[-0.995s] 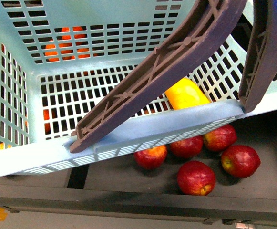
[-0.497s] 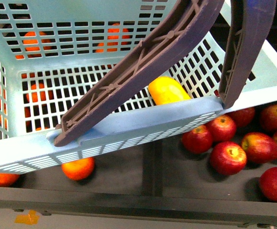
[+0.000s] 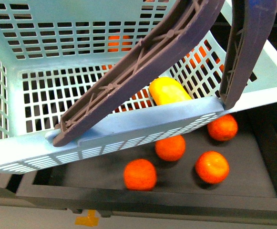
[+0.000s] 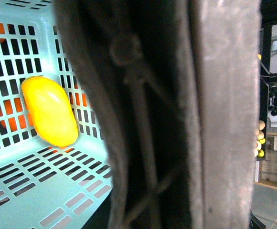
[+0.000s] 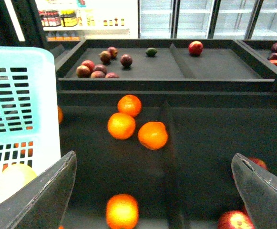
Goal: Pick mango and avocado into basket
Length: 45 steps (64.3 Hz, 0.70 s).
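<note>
The teal basket (image 3: 128, 129) fills the upper front view, hanging tilted over a dark bin. Its brownish-purple handles (image 3: 143, 62) cross in front of it. The yellow mango (image 3: 169, 91) lies inside on the slotted floor, and also shows in the left wrist view (image 4: 49, 110). My left gripper is shut on the basket's handle (image 4: 224, 114), which hides its fingers. My right gripper (image 5: 152, 200) is open and empty over the bin, beside the basket wall (image 5: 19, 95). A small dark green fruit (image 5: 151, 51), seemingly the avocado, lies in the far bin.
Several oranges (image 3: 140, 174) lie in the bin under the basket, and more show in the right wrist view (image 5: 121, 125). A divider (image 5: 167, 143) separates them from red apples (image 5: 233, 222). The far bin holds dark red fruit (image 5: 100, 67) and a red apple (image 5: 195, 47).
The fruit below the basket has slid right across the front view, from red apples to oranges. The basket and I have moved left along the bins. The mango stays in the basket.
</note>
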{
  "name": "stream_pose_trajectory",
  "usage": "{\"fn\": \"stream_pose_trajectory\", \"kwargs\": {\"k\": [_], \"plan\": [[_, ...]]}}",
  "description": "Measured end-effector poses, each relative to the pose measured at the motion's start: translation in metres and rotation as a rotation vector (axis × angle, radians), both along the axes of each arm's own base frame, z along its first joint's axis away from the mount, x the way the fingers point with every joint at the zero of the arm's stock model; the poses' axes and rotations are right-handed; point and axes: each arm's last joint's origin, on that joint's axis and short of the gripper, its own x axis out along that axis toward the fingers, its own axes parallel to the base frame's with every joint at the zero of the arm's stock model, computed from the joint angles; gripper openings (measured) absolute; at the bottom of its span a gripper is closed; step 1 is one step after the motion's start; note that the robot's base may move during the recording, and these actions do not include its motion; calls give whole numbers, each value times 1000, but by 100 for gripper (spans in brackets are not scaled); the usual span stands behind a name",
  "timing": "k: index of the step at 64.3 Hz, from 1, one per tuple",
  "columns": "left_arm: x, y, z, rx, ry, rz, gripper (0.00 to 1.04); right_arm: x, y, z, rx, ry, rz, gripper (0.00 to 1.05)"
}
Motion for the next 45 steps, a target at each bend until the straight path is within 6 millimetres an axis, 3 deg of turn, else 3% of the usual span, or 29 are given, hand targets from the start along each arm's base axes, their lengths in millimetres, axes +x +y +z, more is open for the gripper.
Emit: {"fn": "stream_pose_trajectory", "kwargs": {"k": [45], "plan": [[0, 0, 0, 0, -1, 1, 14, 0, 0, 0, 0, -1, -1, 96]]}}
